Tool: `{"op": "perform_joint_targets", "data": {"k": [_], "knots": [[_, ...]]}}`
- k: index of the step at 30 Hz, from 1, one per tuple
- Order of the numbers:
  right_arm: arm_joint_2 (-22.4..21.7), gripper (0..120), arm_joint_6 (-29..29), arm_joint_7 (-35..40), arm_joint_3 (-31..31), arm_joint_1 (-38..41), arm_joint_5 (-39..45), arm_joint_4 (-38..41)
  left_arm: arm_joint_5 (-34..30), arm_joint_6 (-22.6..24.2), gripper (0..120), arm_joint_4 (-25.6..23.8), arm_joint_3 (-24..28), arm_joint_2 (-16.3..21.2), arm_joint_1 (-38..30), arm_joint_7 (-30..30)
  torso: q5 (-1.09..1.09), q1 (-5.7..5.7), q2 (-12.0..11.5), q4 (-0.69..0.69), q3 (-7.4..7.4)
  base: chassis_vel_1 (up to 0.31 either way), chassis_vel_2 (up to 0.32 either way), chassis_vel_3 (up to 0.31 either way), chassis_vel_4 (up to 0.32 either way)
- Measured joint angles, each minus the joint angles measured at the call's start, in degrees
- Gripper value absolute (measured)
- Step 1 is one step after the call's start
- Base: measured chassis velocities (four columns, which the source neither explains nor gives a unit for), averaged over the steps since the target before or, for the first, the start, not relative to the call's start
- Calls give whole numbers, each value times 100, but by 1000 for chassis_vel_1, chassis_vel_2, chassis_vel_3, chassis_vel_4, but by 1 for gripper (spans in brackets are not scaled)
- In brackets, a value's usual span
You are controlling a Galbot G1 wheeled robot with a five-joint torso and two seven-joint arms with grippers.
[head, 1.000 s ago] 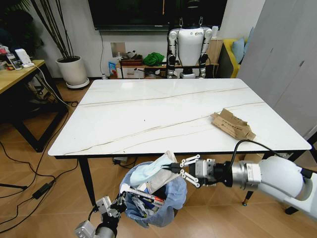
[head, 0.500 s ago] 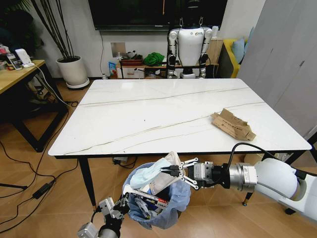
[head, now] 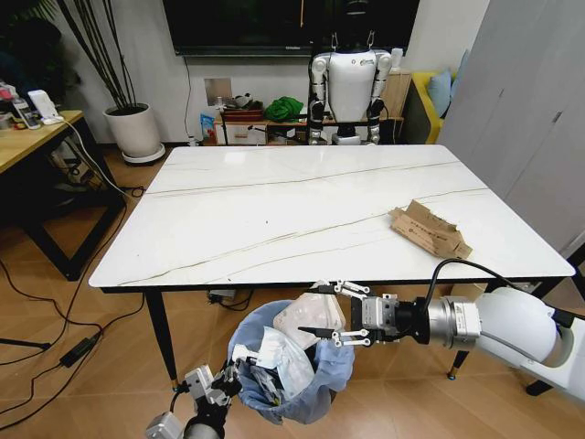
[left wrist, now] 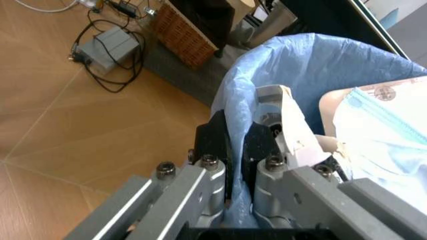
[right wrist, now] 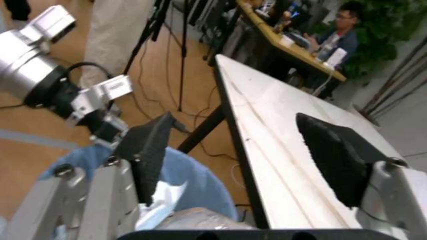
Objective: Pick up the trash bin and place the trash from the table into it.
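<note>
One item remains on the worktop (head: pixel 274 210): torn brown cardboard (head: pixel 430 230), near its right edge, long axis slanting toward the near right corner. It lies up and right of the right tool (head: pixel 334 314), the nearer one, which hangs spread and empty over the trash bin (head: pixel 292 361). Left tool (left wrist: pixel 235 150): clamped on the bin's blue-lined rim, below the worktop's front edge. Legible writing: none.
</note>
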Motion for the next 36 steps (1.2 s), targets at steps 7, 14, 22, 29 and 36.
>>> {"op": "perform_joint_targets", "data": {"k": [7,14,22,29,36], "knots": [[186,98,95,388,510,122,576,-606,-2,-22,1,21,-67,33,4,17,0,0,0,0,0,0,0,0,0],[622,100,-122,691,1460,-11,1236,-1461,-87,-31,1,-6,-125,128,-21,25,1,1,0,0,0,0,0,0,0],[1096,100,-202,1075,2675,-370,2025,-2166,-194,-41,1,-42,-216,258,6,24,1,1,0,1,1,0,0,0,0],[1332,100,-173,1245,4240,-1561,2021,-2180,-270,-42,1,-50,-261,350,-18,-9,0,2,0,1,0,0,0,0,0],[2827,100,-119,945,6020,-3722,1523,-1907,-330,-42,1,-29,-322,334,-91,-21,5,1,0,-2,0,0,0,0,0]]}}
